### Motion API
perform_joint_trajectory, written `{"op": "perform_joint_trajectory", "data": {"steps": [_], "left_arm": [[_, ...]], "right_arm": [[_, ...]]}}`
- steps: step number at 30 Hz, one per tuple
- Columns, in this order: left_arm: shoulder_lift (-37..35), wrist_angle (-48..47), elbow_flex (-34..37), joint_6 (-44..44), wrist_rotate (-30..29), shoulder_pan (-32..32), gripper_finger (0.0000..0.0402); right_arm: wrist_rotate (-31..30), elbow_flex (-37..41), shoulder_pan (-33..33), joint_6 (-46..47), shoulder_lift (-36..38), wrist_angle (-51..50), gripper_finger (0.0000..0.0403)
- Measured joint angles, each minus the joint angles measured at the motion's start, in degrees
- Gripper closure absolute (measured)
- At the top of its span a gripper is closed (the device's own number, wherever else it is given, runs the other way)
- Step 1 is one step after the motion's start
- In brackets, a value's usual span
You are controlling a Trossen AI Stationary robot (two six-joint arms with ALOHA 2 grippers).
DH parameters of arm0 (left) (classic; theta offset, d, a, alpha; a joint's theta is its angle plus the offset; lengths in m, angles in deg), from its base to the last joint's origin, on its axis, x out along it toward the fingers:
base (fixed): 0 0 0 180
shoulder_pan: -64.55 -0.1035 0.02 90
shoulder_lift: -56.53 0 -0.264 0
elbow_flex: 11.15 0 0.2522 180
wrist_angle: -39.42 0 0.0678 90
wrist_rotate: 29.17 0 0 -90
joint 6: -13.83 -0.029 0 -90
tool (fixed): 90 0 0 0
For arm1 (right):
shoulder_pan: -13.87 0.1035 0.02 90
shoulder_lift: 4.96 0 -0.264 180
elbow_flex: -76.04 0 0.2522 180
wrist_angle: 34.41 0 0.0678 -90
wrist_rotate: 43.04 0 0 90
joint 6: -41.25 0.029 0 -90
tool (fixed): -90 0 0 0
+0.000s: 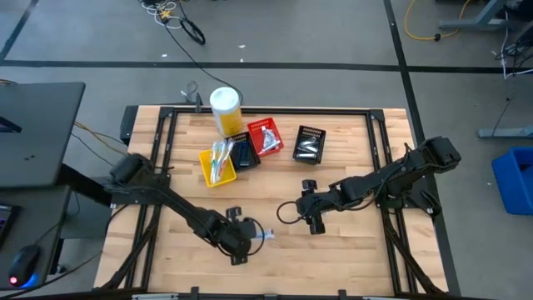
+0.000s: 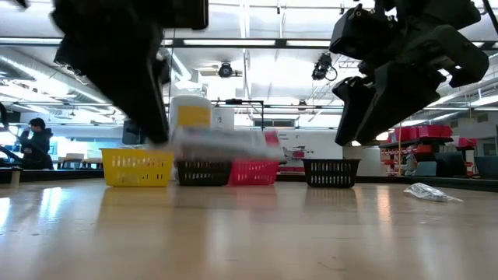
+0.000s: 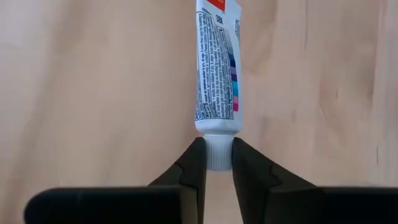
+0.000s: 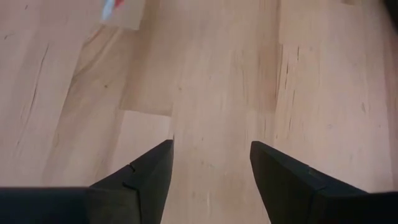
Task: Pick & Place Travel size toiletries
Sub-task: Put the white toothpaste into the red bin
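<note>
A small white toothpaste tube with fine print, coloured squares and a red mark is in my left gripper, near the table's near edge in the high view. In the low view the tube shows blurred above the tabletop. My right gripper hovers open over bare wood near the table's middle, touching nothing. A corner of the tube shows at the edge of the right wrist view. Other toiletries lie in the baskets at the far side. My left gripper pinches the tube's white cap between its two fingers, at the tube's end. The tube body extends straight out beyond the fingertips. It is lifted clear of the table and lies roughly level in the low view.
Along the far side stand a yellow basket, a dark basket, a red basket and a black basket, with a yellow white-lidded canister behind. A crumpled clear packet lies on the table. Bare wood surrounds both grippers.
</note>
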Motion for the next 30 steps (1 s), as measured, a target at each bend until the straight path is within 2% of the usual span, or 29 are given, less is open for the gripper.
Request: {"op": "perform_joint_trajectory", "data": {"steps": [7,11,17,23,30], "left_arm": [[-9.03,-11.23,-0.02,2.9,-7.35,-4.5,0.033],[-13.14,-14.43,-0.02,1.28,-11.51,-8.44,0.0335],[-14.16,-13.78,-0.09,-8.13,-11.99,-16.9,0.0331],[-13.73,-12.99,-0.04,-13.1,-10.25,-26.17,0.0334],[-13.72,-9.22,-0.04,-19.91,-9.65,-32.25,0.0331]], "right_arm": [[0.0,0.0,-0.02,-0.37,0.0,0.5,0.0168],[0.0,0.0,-0.02,-0.39,0.0,0.73,0.0161],[0.0,0.0,-0.02,-0.39,0.0,1.47,0.0159],[-0.15,0.0,-0.02,-0.39,0.0,2.11,0.0176],[-7.41,0.0,-0.27,-2.65,0.0,1.83,0.0187]]}}
